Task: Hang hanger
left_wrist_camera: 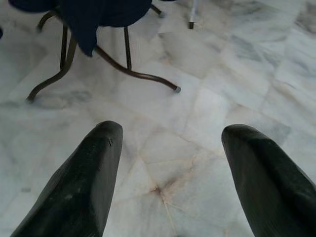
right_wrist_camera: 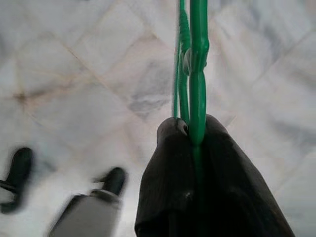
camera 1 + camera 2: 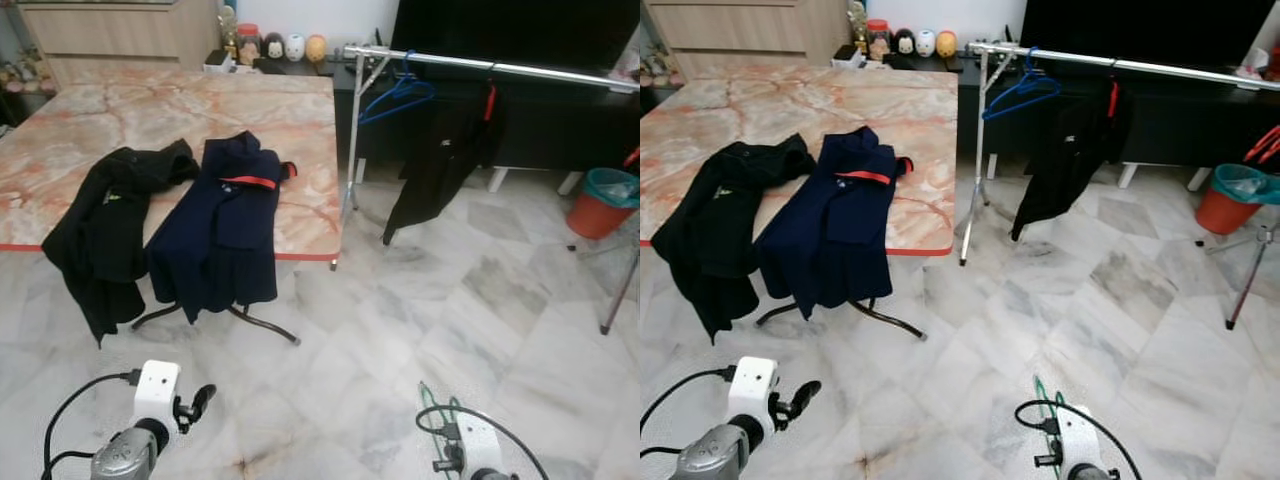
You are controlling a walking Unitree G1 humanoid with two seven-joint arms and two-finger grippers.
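Observation:
My right gripper (image 2: 190, 129) is shut on a thin green hanger (image 2: 197, 74), which sticks out forward from between its black fingers, high over the marble floor. In the eye views the green hanger (image 3: 428, 398) pokes up by my right wrist at the bottom. My left gripper (image 1: 170, 143) is open with nothing between its fingers, and it hovers over the floor at the bottom left (image 3: 197, 402). A silver clothes rail (image 3: 490, 68) stands ahead on the right. It carries a blue hanger (image 3: 398, 98) and a black garment (image 3: 440, 165) on a red hanger.
A marble-topped table (image 3: 290, 120) stands ahead on the left, with a black garment (image 3: 105, 225) and a navy garment (image 3: 225, 225) draped over its near edge. Its curved metal legs (image 1: 128, 71) rest on the floor. An orange bucket with a teal liner (image 3: 605, 200) sits at far right.

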